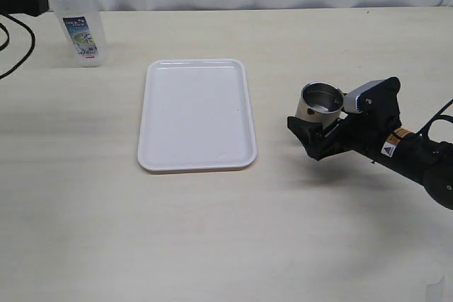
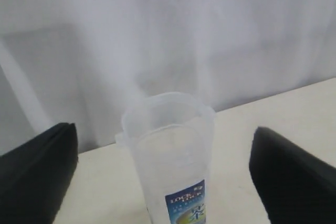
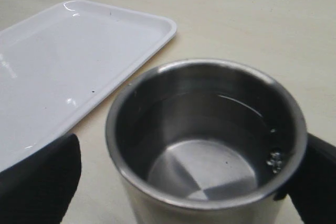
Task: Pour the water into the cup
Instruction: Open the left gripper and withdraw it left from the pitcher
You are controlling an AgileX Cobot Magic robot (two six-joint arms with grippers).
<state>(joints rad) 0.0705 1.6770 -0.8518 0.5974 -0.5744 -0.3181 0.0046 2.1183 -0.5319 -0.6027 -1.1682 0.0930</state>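
So cup (image 1: 320,102) stands upright on the desk (image 1: 212,245), straddled by the right jaws, released; jug (image 1: 79,22) upright well apart, beyond the left jaws, also released

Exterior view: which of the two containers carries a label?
The clear jug at back left; the steel cup has none.

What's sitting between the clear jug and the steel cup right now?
Only the white tray, with nothing on it, lies between the clear jug and the steel cup; the rest is bare table. The exterior view shows it.
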